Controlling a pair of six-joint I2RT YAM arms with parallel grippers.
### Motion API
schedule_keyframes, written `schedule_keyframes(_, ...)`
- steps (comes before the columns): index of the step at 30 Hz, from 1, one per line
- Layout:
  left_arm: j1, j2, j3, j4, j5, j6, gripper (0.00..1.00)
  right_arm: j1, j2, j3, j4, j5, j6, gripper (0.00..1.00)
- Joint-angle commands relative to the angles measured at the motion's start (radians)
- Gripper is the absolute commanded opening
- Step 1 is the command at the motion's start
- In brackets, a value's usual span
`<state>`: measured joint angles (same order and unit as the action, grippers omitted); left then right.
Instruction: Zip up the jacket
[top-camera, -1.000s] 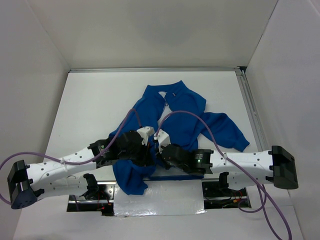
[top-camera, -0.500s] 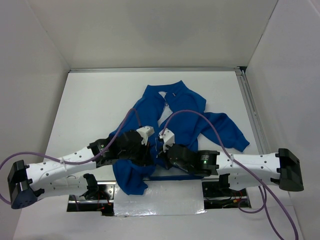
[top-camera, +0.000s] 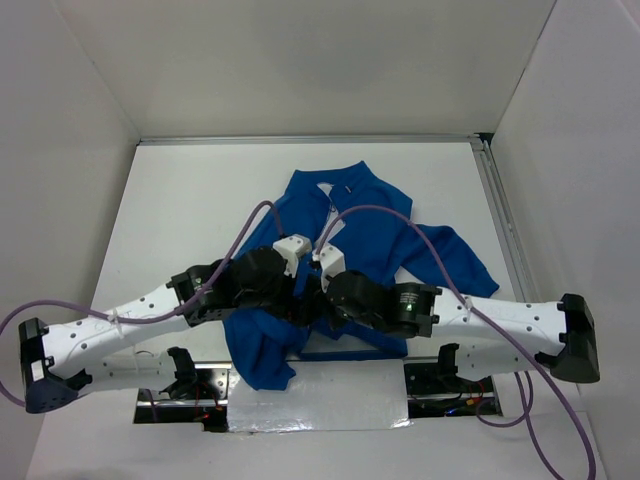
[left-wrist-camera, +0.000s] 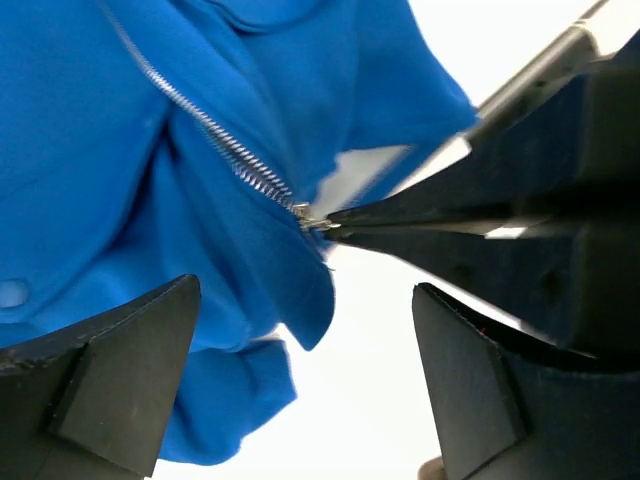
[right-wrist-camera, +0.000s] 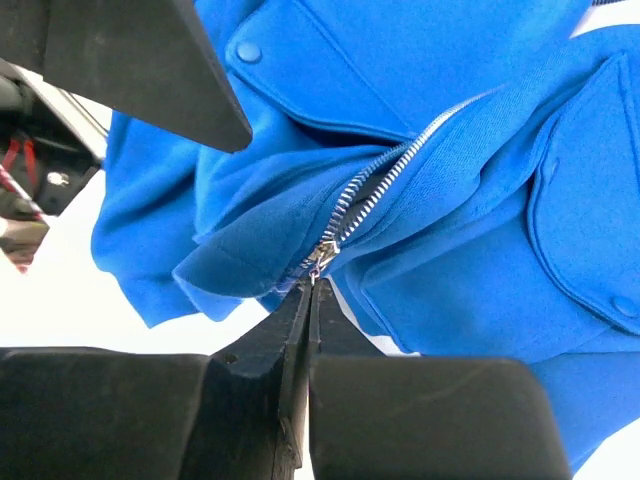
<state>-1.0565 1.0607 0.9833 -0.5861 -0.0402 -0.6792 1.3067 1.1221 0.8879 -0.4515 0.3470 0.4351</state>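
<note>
1. Top view: the jacket (top-camera: 365, 235) lies crumpled in the middle of the table (top-camera: 180, 200), collar toward the far edge and one sleeve spread to the right. Both arms reach in from the near edge and meet over the jacket's lower front, the left gripper (top-camera: 296, 298) and right gripper (top-camera: 314, 300) just beside each other. How their jaws stand cannot be told from here. Purple cables (top-camera: 250, 235) arch above the arms.
2. Left wrist view: the left gripper (left-wrist-camera: 300, 385) has its fingers (left-wrist-camera: 120, 370) spread wide, gripping nothing, with blue cloth beyond them. The right gripper (left-wrist-camera: 345, 215) comes in from the right, fingers pressed together, its tip at the slider (left-wrist-camera: 305, 218). The zipper (left-wrist-camera: 200, 120) runs up and left from there.
3. Right wrist view: the right gripper (right-wrist-camera: 310, 300) is closed, pinching the slider (right-wrist-camera: 323, 252) at the low end of the zipper (right-wrist-camera: 390, 170). The teeth climb up and right between the two front panels. One left finger (right-wrist-camera: 150, 60) shows dark at the upper left, near a snap (right-wrist-camera: 247, 52).
</note>
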Motion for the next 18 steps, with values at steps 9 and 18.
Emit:
schedule_keyframes(9,-0.054,-0.120,-0.014,0.126,0.009,0.296,0.99,-0.167,-0.033,0.120,-0.069,-0.301,-0.022,0.00)
schedule_keyframes(18,-0.060,-0.133,-0.035,0.176,0.033,0.424,0.92,-0.242,-0.065,0.163,-0.059,-0.436,-0.042,0.00)
